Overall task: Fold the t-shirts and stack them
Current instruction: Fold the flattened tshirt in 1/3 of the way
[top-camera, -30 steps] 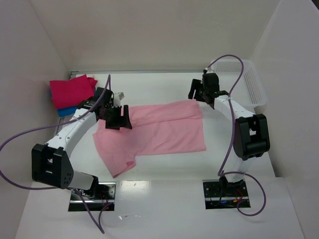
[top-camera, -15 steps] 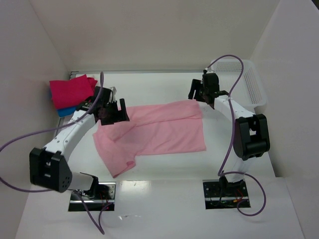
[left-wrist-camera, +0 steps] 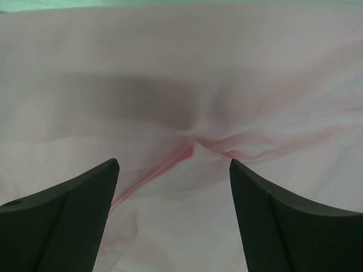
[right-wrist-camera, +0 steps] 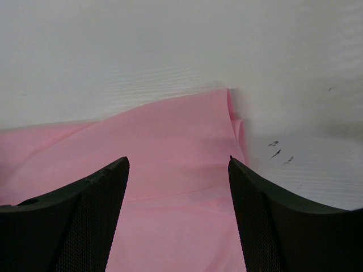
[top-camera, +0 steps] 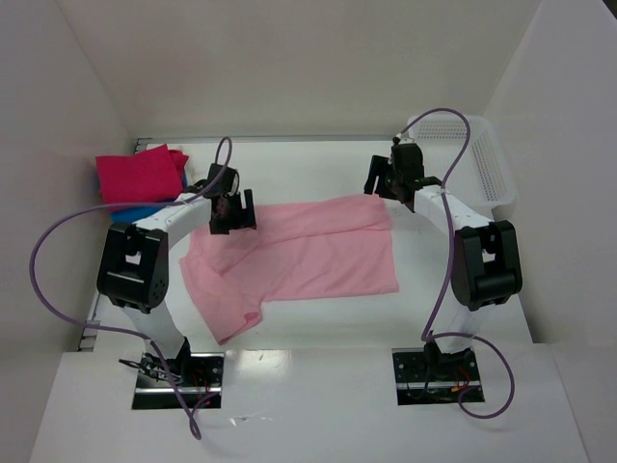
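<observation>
Two arms work one garment. Nearest the bases, one sleeve [top-camera: 228,320] of the light pink t-shirt [top-camera: 308,260] juts toward the near-left. It lies flat on the table [top-camera: 318,333] and is not yet tucked in. The body of the shirt is spread mid-table, mostly flat with a few soft ridges. Along its far edge a band looks turned over onto the body, so I judge one lengthwise fold is begun.

At the far-left end of that band sits the left tool [top-camera: 231,212], jaws wide and holding nothing. Its wrist view shows cloth close beneath and a small pucker between the jaws. At the far-right corner is the right tool [top-camera: 384,183], also wide and empty. There the shirt edge shows doubled, with bare table just beyond.

- Step in hand, as I read it: pinch the far edge at both ends.
- Close on both layers at the corner, not the top one alone.
- Pinch at matching spots so the edge travels straight.
- Lift low and keep the cloth taut between the arms.
- Risk: the left pinch gathers the pucker and skews the fold.

Farther left, a folded magenta t-shirt [top-camera: 140,176] lies on a blue t-shirt [top-camera: 135,208], well apart from the pink. At the far right is a white mesh basket [top-camera: 492,164], not involved.
</observation>
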Robot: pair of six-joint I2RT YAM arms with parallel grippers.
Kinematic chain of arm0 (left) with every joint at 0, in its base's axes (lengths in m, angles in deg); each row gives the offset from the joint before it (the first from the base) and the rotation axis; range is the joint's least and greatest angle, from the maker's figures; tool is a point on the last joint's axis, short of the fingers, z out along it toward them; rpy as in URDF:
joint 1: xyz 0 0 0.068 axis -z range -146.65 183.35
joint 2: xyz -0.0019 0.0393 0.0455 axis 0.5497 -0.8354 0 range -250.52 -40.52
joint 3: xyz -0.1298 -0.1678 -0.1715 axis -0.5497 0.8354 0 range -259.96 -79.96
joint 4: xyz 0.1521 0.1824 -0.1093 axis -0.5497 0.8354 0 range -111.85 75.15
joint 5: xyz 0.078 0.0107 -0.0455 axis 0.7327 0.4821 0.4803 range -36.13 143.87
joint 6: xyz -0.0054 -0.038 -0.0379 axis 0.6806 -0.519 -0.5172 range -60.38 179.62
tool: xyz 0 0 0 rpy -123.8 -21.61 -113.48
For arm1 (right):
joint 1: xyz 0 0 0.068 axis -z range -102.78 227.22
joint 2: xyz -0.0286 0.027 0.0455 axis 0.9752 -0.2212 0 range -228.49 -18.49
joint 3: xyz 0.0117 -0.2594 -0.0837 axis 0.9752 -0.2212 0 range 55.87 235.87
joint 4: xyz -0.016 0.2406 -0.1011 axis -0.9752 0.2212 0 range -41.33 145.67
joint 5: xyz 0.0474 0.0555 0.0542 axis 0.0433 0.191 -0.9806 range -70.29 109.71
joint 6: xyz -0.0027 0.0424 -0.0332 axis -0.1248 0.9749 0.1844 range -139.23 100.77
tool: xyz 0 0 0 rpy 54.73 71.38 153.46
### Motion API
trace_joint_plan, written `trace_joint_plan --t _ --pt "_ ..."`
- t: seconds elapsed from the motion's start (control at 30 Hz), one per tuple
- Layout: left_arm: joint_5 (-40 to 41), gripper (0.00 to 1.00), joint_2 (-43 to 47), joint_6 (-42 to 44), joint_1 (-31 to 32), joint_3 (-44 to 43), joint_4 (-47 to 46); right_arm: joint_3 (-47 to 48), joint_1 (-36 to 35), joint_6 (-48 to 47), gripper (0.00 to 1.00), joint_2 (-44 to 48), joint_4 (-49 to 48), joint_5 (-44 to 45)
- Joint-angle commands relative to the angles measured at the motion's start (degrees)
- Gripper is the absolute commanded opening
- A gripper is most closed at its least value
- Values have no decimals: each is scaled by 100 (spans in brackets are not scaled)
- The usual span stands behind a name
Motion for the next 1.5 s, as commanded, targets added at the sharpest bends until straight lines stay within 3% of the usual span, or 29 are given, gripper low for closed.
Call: trace_joint_plan --t 0.0,0.53,0.67,0.8,0.9,1.0,1.1,1.2,1.3,1.47 --pt "-370 83 -267 254 -36 -195 -399 -45 -49 -79 76 226 -87 29" --pt "-1275 26 -152 623 -36 12 -114 -45 -49 -132 76 226 -87 81" --pt "-1743 19 235 753 -36 259 311 -45 -49 -132 76 226 -87 81" --pt "-2331 20 442 973 17 262 790 -45 -101 -132 76 226 -87 81" --pt "-3249 31 468 1361 43 209 1202 -45 -102 -132 76 226 -87 81" --pt "-3308 43 589 1388 231 270 1437 -45 -102 -132 76 226 -87 81" --pt "-3444 48 828 1327 289 324 1437 -45 -102 -132 76 226 -87 133" --pt "-2731 50 1155 1099 289 324 1427 -45 -102 -132 76 226 -87 134" --pt "-2546 59 1322 971 149 129 1307 -45 -102 -132 76 226 -87 134" --pt "-1221 74 1681 497 -11 156 832 -45 -102 -132 76 226 -87 134"
